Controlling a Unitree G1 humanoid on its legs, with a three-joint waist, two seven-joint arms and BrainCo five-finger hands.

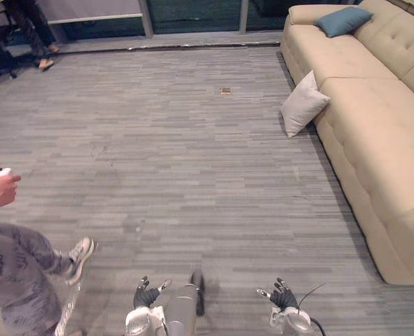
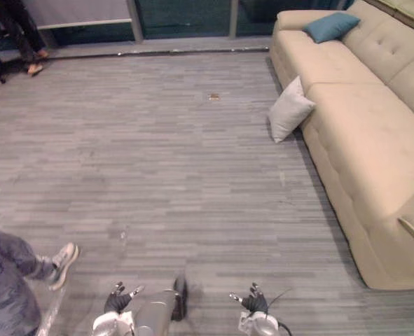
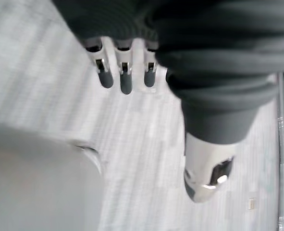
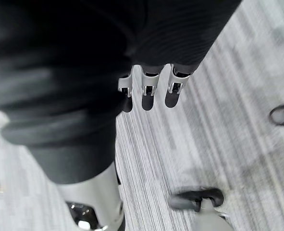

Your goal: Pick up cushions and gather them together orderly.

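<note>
Left eye view: left hand (image 1: 146,295), right hand (image 1: 284,297) open, empty; white cushion (image 1: 303,103) on floor (image 1: 178,154) against sofa (image 1: 375,140), blue cushion (image 1: 342,20) at sofa's far end, ungathered.

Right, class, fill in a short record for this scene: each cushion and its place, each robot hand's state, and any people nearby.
White cushion: on the floor, leaning against the sofa front
Blue cushion: on the sofa, far end
Left robot hand: open, empty
Right robot hand: open, empty
Nearby person: close on the robot's left
Far person: back left
</note>
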